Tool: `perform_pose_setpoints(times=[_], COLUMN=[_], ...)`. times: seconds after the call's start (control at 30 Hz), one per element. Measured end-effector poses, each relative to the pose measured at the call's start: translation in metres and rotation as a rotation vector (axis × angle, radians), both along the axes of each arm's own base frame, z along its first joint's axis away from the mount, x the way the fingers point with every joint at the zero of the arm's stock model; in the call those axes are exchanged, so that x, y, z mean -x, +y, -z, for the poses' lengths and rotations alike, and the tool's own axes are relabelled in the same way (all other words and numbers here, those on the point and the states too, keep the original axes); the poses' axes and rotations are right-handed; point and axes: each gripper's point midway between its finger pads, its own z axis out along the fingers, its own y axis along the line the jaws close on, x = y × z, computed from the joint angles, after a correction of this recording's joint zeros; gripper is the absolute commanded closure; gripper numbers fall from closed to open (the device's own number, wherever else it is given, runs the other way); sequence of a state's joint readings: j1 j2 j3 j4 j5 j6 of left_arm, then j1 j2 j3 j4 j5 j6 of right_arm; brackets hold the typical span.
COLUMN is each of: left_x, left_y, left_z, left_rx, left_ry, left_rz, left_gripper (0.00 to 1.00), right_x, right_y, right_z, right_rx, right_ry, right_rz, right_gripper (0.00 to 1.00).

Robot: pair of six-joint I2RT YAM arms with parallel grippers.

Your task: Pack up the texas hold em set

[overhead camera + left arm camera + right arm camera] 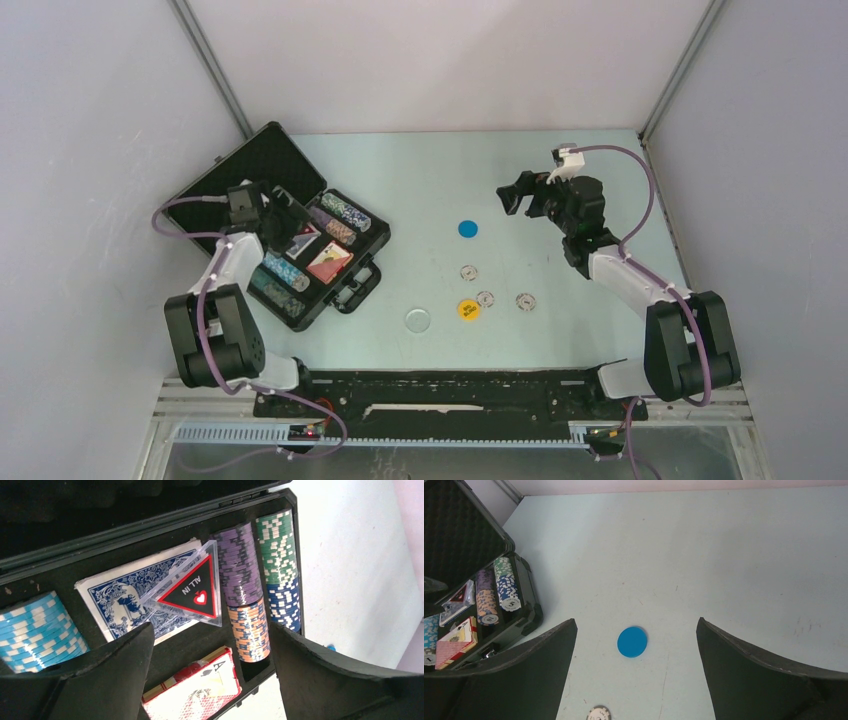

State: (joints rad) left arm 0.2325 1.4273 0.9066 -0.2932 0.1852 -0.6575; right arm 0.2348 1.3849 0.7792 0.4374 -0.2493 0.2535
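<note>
On the table's left side the black briefcase (pixel 378 238) lies open, its foam lid tipped back toward the wall. The biggest risk, imo: shutting that lid before everything is seated, since it could jam or pop back up. The likely cause is the ALL IN triangular marker (pixel 192 592), which sits tilted across the blue card deck (pixel 117 600) instead of flat in a slot. The left gripper (pixel 212 642) hangs right above it, jaws spread w/ nothing between them, so a sloppy descent could knock the marker or scuff the deck. Next risk is the flat discs: thin, lying flush on the table, so fingers may slide over them or flick them away. The right gripper (pixel 636 625) is spread wide and empty too, poised off to the right of the blue disc (pixel 632 641). Contents, big to small: chip rows in purple (pixel 239 565), orange (pixel 249 630), green (pixel 275 537), dark blue (pixel 284 602) and light blue (pixel 35 630); then the blue deck and a red deck (pixel 195 692); then the marker. Outside the case, well apart from it, are the blue disc, a yellow disc (pixel 468 309), a clear disc (pixel 418 319) and three pale patterned discs (pixel 486 298). Approx half packed, I'd say.
</note>
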Motion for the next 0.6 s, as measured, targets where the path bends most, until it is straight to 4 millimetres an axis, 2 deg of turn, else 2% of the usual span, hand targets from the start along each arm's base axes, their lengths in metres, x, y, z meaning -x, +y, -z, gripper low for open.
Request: perform_pose_setpoints(times=[0.37,0.6], left_x=[-0.016,-0.034], left_y=[0.005,0.019], left_z=[0.009,0.009], left_rx=[0.042,0.058], left_ry=[-0.025,-0.049], left_rz=[-0.011,-0.015], left_gripper=[0.11,0.09], right_x=[0.000,0.000], right_y=[0.001,0.001], right_z=[0.003,0.004], right_rx=[-0.007,-0.013], right_ry=[0.011,0.016], right_rz=[-0.010,-0.008], right_gripper=[0.00,0.00])
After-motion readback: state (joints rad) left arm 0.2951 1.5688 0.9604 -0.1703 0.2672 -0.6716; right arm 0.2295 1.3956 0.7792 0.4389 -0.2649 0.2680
